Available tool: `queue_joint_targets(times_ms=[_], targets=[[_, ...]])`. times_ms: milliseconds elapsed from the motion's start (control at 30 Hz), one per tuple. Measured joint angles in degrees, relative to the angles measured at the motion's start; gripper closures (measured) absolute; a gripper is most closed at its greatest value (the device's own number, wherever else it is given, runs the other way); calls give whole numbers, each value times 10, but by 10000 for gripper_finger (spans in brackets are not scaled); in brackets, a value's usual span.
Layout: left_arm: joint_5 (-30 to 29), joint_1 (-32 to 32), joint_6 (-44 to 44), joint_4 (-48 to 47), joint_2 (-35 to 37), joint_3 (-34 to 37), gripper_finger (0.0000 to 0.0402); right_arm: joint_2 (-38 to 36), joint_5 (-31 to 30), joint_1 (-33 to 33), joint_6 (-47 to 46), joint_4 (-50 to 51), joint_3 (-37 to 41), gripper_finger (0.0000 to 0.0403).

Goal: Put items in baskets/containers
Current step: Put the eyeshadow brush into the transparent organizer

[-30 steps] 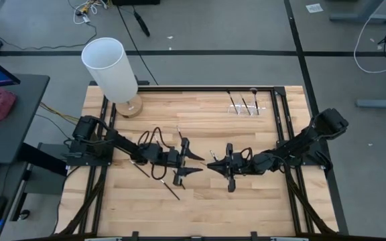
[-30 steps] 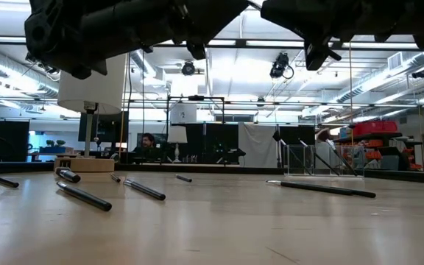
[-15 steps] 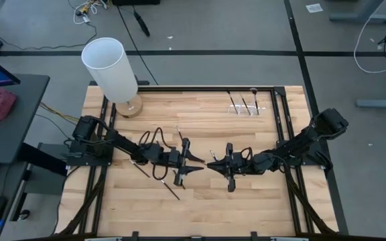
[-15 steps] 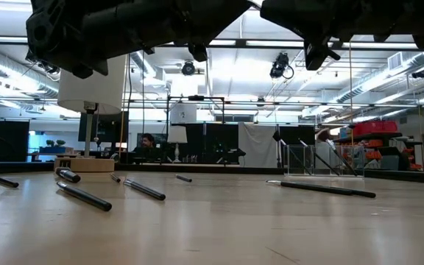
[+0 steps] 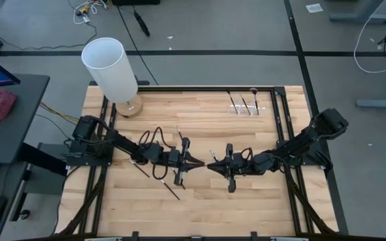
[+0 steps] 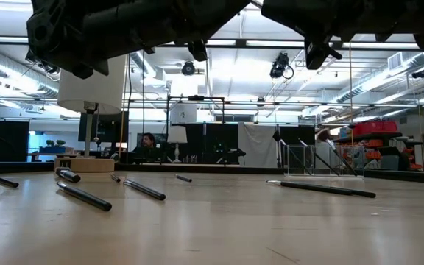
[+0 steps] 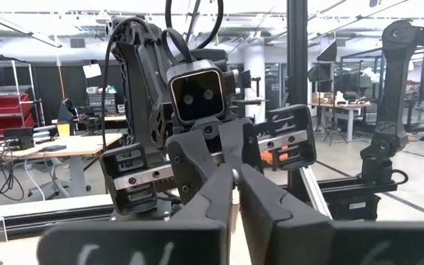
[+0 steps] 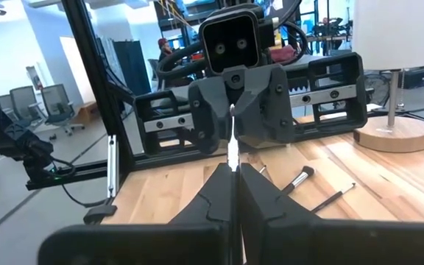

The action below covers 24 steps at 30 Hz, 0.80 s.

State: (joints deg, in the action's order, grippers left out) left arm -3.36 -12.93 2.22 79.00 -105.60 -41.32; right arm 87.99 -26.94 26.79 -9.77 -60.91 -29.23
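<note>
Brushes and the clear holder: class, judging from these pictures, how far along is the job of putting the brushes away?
Done: about three brushes stand in the clear holder. In hand: the left gripper and right gripper meet tip to tip over the table's middle, both shut; the right seems to pinch a thin brush. Left: several loose brushes lie flat on the table.

The clear holder [image 5: 245,107] stood at the table's [image 5: 200,120] far edge, just right of centre — loose brushes [image 5: 169,187] lay left of centre, the white cylinder [image 5: 110,67] far left.
</note>
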Motion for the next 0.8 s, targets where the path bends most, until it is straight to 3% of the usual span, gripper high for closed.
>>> queue_joint_targets(times_ms=[333, 500, 633, 800], targets=[[15, 0, 1, -26, 0, 0, 397, 0, -8, 0, -3, 30, 0, 379], [12, 4, 0, -106, 0, 0, 397, -25, -30, -2, -52, 143, 0, 321], [8, 10, -13, -163, 0, 0, 398, -76, -27, -6, -133, 298, -1, 265], [0, 20, -15, -179, 0, 0, 398, -110, -16, -9, -172, 399, -10, 208]])
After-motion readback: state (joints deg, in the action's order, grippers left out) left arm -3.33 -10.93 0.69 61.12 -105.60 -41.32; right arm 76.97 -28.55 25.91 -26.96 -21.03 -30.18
